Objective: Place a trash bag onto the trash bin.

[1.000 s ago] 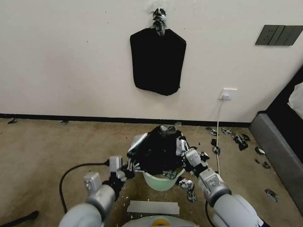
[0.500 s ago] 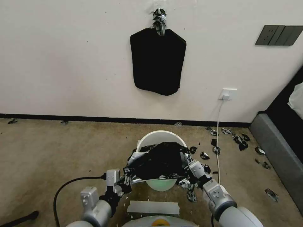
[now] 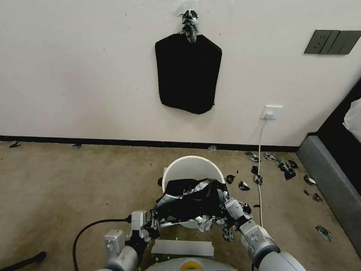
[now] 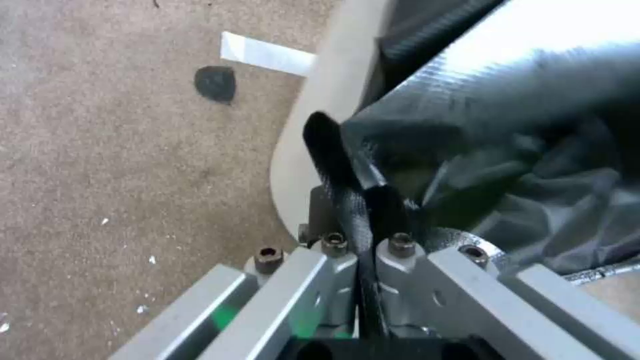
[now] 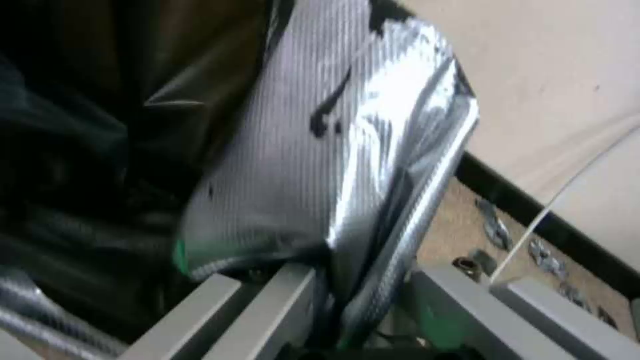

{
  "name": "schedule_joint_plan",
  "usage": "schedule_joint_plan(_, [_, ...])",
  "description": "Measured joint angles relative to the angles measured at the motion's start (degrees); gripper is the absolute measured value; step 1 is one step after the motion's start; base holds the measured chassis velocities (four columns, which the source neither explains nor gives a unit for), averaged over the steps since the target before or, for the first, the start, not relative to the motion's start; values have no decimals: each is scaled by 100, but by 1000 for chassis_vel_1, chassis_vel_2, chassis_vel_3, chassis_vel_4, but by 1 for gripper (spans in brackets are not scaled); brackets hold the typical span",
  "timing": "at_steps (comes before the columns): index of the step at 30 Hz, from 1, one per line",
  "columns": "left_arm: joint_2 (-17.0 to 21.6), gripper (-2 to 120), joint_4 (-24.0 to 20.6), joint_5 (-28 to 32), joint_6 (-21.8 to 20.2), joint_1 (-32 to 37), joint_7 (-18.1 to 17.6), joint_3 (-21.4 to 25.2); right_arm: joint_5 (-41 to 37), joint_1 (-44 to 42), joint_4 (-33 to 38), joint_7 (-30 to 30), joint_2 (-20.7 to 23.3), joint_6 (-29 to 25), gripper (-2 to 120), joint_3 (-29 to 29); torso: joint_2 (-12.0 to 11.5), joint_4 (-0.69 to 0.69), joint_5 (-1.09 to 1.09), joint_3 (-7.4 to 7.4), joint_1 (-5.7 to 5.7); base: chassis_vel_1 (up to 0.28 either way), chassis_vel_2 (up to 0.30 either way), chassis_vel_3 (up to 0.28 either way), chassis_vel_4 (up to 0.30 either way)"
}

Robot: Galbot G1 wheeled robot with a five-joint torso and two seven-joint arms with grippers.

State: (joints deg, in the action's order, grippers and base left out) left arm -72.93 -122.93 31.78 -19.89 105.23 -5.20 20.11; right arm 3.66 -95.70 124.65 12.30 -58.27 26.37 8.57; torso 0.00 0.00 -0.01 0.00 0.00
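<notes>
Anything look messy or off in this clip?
Yes. Small torn black plastic scraps litter the carpet along the wall to the right of the round cream-white plastic trash bin. The crinkled glossy black trash bag covers only the bin's near side.

arms: silver-grey, blocky | cable: black (image 3: 94,226) | screws: brass-toned (image 4: 333,243)

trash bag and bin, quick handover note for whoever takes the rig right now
Left gripper: shut on the trash bag's left edge, beside the trash bin's near left rim.
Right gripper: shut on the bag's right edge, at the bin's near right side.
Bag: stretched between both grippers, draped across the near half of the bin's mouth; the far half of the mouth is uncovered.
Done: bag picked up, spread and brought to the bin.
Left: get the bag's opening around the whole rim, then let go.
</notes>
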Motion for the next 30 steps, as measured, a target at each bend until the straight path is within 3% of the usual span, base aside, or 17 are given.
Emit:
schedule_joint_plan(9, [-93, 0, 412, -23, 105, -239, 49, -28, 74, 90, -204, 20, -54, -150, 0, -15, 0, 0, 1, 0, 0, 0, 0, 0, 0])
schedule_joint_plan(23, [54, 0, 339, -28, 153, -324, 123, 42, 73, 104, 154, 329, 34, -176, 0, 31, 0, 0, 1, 0, 0, 0, 0, 0, 0])
schedule_joint_plan(30, [188, 0, 368, -150, 306, -356, 284, 82, 74, -167, 125, 418, -178, -186, 0, 158, 0, 0, 0, 0, 0, 0, 0, 0, 0])
